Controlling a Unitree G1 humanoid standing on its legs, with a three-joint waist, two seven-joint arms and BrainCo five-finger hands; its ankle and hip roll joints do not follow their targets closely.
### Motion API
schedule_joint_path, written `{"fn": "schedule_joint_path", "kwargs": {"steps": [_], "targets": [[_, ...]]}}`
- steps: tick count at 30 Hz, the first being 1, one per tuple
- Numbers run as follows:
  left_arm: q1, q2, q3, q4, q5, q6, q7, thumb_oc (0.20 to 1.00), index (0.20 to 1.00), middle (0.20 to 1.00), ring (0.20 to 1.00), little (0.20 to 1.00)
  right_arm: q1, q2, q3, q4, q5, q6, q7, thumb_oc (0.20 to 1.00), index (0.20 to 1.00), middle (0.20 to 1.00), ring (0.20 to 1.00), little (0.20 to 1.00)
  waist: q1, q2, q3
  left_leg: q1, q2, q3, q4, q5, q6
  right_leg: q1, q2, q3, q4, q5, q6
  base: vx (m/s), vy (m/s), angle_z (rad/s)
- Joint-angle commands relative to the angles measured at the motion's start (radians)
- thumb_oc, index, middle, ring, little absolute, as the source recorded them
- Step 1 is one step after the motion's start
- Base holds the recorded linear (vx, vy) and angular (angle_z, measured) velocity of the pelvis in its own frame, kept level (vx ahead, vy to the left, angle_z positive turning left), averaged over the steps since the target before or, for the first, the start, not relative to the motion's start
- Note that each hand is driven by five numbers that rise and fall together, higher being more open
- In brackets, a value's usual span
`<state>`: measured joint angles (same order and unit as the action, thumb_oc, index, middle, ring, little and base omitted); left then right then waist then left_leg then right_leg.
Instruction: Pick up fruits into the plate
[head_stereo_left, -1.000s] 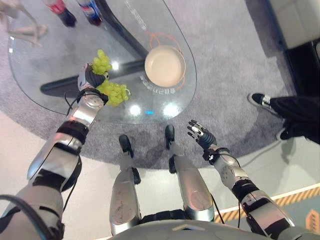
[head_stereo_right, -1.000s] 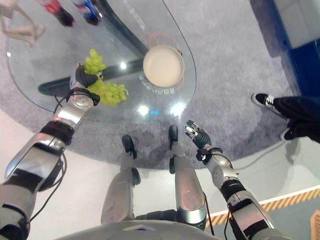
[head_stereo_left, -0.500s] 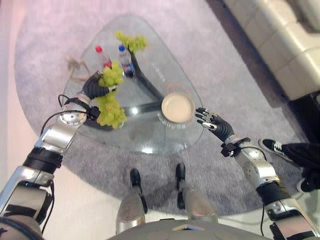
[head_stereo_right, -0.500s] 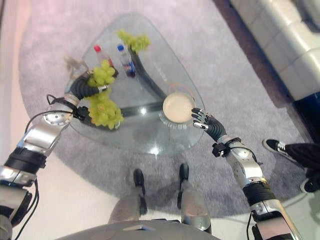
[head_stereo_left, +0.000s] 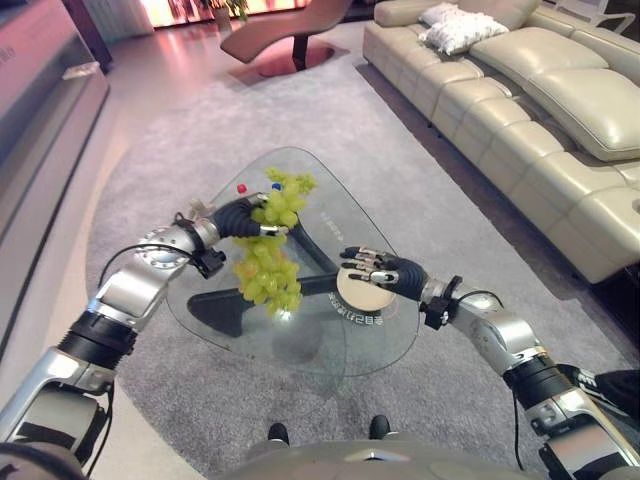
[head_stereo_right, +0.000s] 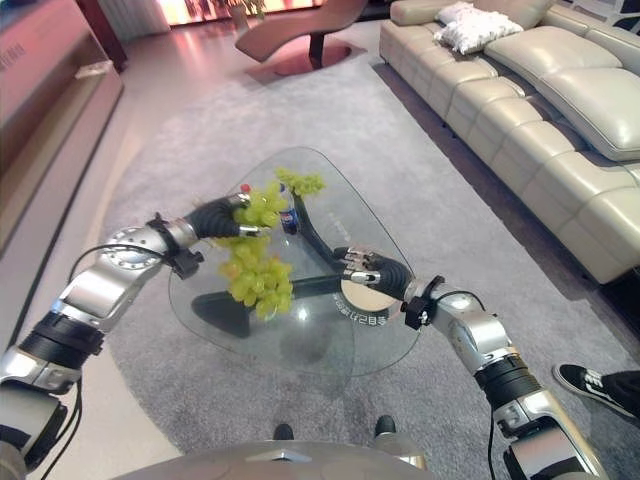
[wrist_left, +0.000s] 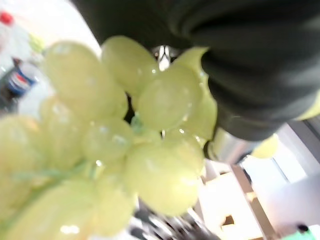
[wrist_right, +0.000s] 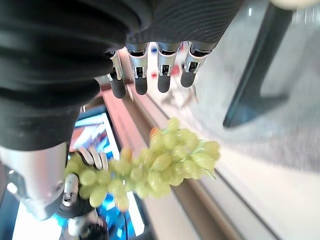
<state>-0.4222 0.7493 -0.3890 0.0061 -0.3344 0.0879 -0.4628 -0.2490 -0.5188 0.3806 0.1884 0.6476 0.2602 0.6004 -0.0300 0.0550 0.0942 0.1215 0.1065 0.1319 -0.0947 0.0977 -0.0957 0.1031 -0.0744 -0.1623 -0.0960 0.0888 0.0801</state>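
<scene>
Aloft over the glass table (head_stereo_left: 300, 345), a bunch of green grapes (head_stereo_left: 268, 270) hangs from my left hand (head_stereo_left: 238, 216), its fingers curled round the top of the cluster.

My right hand (head_stereo_left: 385, 272) hovers with fingers straight and relaxed above the round plate (head_stereo_left: 358, 291), which sits near the table's right edge with nothing on it. More grapes (head_stereo_left: 291, 183) and two bottles (head_stereo_left: 275, 187) stand at the far corner; a cream sofa (head_stereo_left: 520, 110) lines the carpet beyond.
</scene>
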Motion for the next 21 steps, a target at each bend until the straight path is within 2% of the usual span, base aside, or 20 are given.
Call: {"fn": "schedule_joint_path", "kwargs": {"steps": [1, 6, 12, 21], "targets": [[-0.051, -0.012, -0.023, -0.042, -0.078, -0.022, -0.007, 0.200, 0.200, 0.200, 0.200, 0.200, -0.036, 0.045, 0.039, -0.055, 0.086, -0.021, 0.023, 1.000, 1.000, 1.000, 1.000, 1.000, 0.004, -0.040, -0.058, 0.031, -0.065, 0.003, 0.007, -0.067, 0.034, 0.042, -0.021, -0.036, 0.009, -0.019, 0.029, 0.03, 0.027, 0.13], [-0.070, -0.066, -0.082, -0.087, -0.111, -0.016, 0.000, 0.200, 0.200, 0.200, 0.200, 0.200, -0.046, 0.090, 0.098, -0.061, 0.094, -0.011, 0.004, 1.000, 1.000, 1.000, 1.000, 1.000, 0.005, -0.033, -0.062, 0.036, -0.069, -0.001, 0.007, -0.070, 0.037, 0.049, -0.023, -0.041, 0.009, -0.021, 0.029, 0.03, 0.018, 0.02], [-0.101, -0.149, -0.133, -0.123, -0.142, 0.028, 0.012, 0.200, 0.200, 0.200, 0.200, 0.200, -0.055, 0.147, 0.143, -0.044, 0.110, -0.008, -0.016, 1.000, 1.000, 1.000, 1.000, 1.000, 0.002, -0.030, -0.058, 0.044, -0.071, 0.000, 0.007, -0.077, 0.042, 0.055, -0.024, -0.047, 0.009, -0.023, 0.029, 0.01, 0.002, 0.00], [-0.099, -0.189, -0.160, -0.140, -0.147, 0.043, 0.032, 0.200, 0.200, 0.200, 0.200, 0.200, -0.057, 0.169, 0.176, -0.071, 0.148, -0.004, -0.031, 1.000, 1.000, 1.000, 1.000, 1.000, -0.001, -0.037, -0.050, 0.052, -0.075, 0.003, 0.007, -0.081, 0.049, 0.057, -0.022, -0.038, 0.009, -0.022, 0.028, 0.00, 0.000, 0.00]]}}
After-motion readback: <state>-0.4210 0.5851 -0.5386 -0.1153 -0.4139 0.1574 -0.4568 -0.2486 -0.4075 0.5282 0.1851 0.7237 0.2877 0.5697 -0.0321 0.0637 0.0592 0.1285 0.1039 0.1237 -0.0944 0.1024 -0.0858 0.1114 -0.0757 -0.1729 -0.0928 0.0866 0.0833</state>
